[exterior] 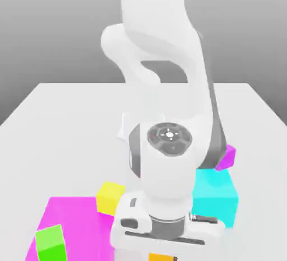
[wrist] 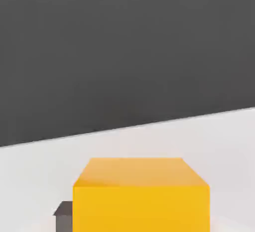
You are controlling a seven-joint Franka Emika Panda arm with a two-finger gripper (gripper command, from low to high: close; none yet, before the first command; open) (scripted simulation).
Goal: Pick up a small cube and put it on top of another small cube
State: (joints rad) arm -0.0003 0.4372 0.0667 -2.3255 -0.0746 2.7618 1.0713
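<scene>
The small orange cube [wrist: 142,196] sits close in front of the hand camera on the white table. In the exterior view a sliver of the orange cube [exterior: 163,257] peeks out at the bottom edge, directly under my gripper [exterior: 163,242], whose white hand hangs low over it. The small yellow cube [exterior: 110,197] rests on the edge of the big magenta block, a short way toward the exterior view's left of the gripper.
A big magenta block [exterior: 73,218] lies at the exterior view's lower left with a small green cube [exterior: 50,243] on it. A big cyan block [exterior: 217,195] stands to the exterior view's right of the arm, with a small purple cube [exterior: 227,157] behind it. The white table [exterior: 61,120] stretches away behind.
</scene>
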